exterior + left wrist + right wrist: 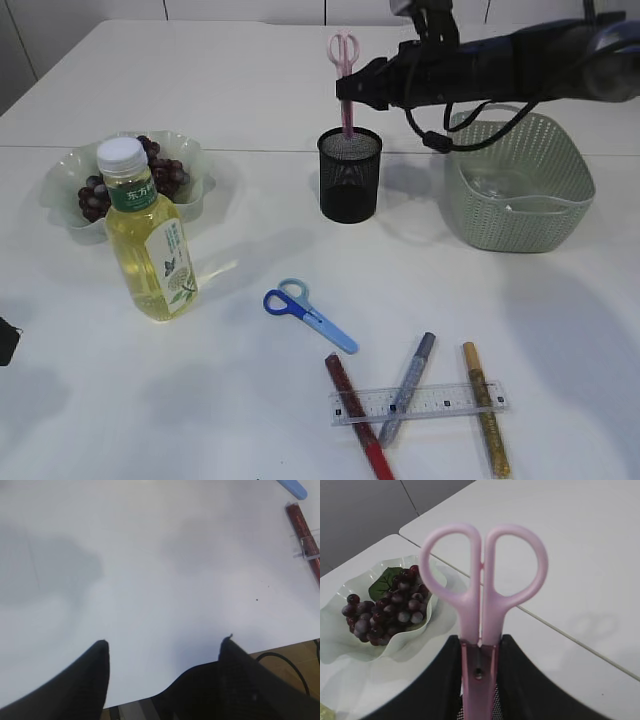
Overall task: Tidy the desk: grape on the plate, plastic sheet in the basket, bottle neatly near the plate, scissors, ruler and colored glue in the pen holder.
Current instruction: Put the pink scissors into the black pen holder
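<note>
My right gripper [352,92] is shut on pink scissors [345,50], handles up, directly over the black mesh pen holder [350,175]; the blade tips reach down to its rim. In the right wrist view the pink scissors [482,580] stand between the fingers of the right gripper [480,649]. The grape bunch [150,170] lies on the pale green plate [60,180], and the bottle [150,240] stands in front of it. Blue scissors [305,312], a clear ruler [440,402] and red [358,412], silver [410,385] and gold [485,420] glue sticks lie at the front. My left gripper [165,645] hangs open over bare table.
A green basket [520,185] stands at the right with a clear plastic sheet [495,190] inside. The left wrist view catches the red glue stick [302,527] and the table's near edge [280,645]. My right arm stretches across above the basket.
</note>
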